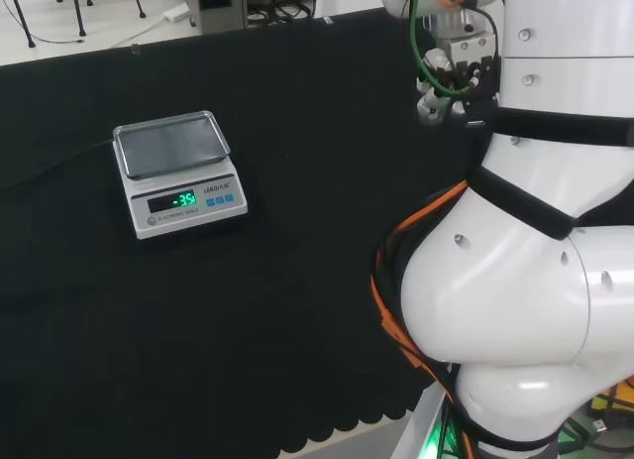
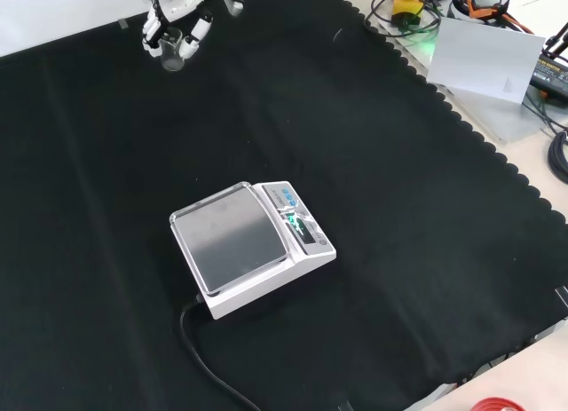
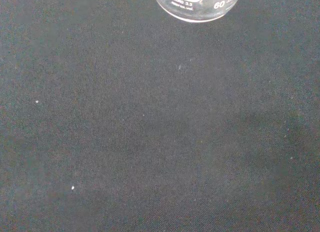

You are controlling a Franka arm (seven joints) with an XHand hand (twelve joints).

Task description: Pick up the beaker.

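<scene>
Close to the wrist camera, clear glass beaker (image 3: 198,4) with printed graduations, base toward black cloth (image 3: 150,142); in front view, beaker (image 2: 172,51) at far top left, upright, long axis vertical, mouth upward, caged between curled fingers of hand (image 2: 177,20), closed around it; scale (image 2: 250,245) mid-cloth, well apart, nearer the camera; in head view, hand (image 1: 443,82) just left of white arm links.

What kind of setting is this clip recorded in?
Most likely a lab bench rigged for robot trials: a digital scale on black cloth, a clear graduated beaker within the hand, and loose cables and gear along the bench edge.
</scene>
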